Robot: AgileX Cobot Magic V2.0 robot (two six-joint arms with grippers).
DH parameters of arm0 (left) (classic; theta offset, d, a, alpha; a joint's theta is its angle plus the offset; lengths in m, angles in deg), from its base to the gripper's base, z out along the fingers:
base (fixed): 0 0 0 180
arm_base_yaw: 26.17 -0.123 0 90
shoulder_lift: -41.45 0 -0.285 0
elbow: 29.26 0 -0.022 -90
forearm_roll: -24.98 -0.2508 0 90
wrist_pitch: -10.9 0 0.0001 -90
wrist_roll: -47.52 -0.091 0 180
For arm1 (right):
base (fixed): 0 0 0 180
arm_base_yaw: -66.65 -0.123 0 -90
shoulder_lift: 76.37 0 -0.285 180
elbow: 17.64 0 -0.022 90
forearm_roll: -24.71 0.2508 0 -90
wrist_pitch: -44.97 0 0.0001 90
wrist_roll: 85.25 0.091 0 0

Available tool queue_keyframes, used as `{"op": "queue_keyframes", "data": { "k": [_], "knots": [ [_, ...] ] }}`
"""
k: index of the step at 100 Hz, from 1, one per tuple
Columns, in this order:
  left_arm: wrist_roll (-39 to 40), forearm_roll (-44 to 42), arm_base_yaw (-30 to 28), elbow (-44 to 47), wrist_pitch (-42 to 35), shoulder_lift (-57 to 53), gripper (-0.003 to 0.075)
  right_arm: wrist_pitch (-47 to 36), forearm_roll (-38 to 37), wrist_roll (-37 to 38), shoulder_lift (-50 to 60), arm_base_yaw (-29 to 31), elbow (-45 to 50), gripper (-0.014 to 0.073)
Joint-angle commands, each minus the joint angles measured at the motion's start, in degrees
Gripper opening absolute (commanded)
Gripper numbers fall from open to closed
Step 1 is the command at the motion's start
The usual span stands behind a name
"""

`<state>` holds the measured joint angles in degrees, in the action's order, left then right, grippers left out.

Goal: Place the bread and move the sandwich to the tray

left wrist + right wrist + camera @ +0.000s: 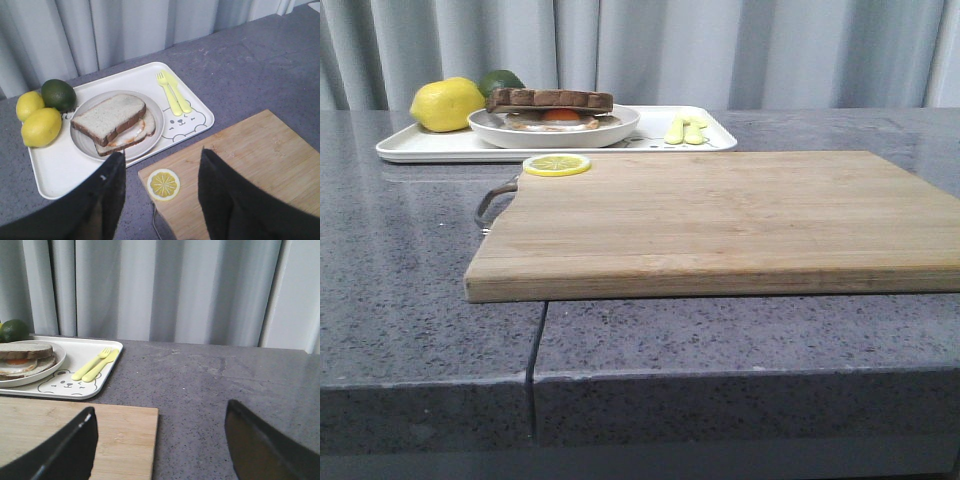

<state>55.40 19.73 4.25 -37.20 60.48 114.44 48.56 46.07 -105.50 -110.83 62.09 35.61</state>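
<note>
The bread (107, 117) lies as the top slice of the sandwich (131, 136), over the fried egg with its orange yolk (560, 116). The stack sits on a round white plate (156, 122), and the plate rests on the white bear tray (60, 170) at the back left. My left gripper (161, 155) hangs open above the near corner of the tray and the board, holding nothing. My right gripper (160, 407) is open and empty over the far right corner of the board. Neither gripper shows in the front view.
A wooden cutting board (720, 220) fills the middle, with a lemon slice (557, 164) on its far left corner and a metal handle on its left end. Two lemons (40, 127), a lime (58, 94) and a yellow fork and knife (172, 95) share the tray.
</note>
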Motion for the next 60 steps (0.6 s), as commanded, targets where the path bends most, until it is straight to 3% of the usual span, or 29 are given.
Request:
{"op": "queue_keyframes", "data": {
  "k": [1, 21, 36, 60],
  "knots": [
    [2.5, -1.4, 0.4, 8.1, -11.9, -7.2, 0.0315, -3.9, 0.1, 0.1, 0.0, 0.5, -1.5, 0.0531],
    [6.4, -3.2, 0.0, 27.0, -23.6, -19.2, 0.0315, -3.9, 0.1, 0.1, 0.0, 0.5, -1.5, 0.0531],
    [11.2, -7.3, -2.5, 37.2, -26.7, -26.2, 0.0314, -2.9, 0.1, 0.1, 0.0, 0.5, -1.5, 0.0531],
    [11.4, -9.4, -10.4, 49.1, -31.4, -34.1, 0.0313, -2.6, 0.1, 0.1, 0.0, 0.5, -1.5, 0.0531]
  ]
}}
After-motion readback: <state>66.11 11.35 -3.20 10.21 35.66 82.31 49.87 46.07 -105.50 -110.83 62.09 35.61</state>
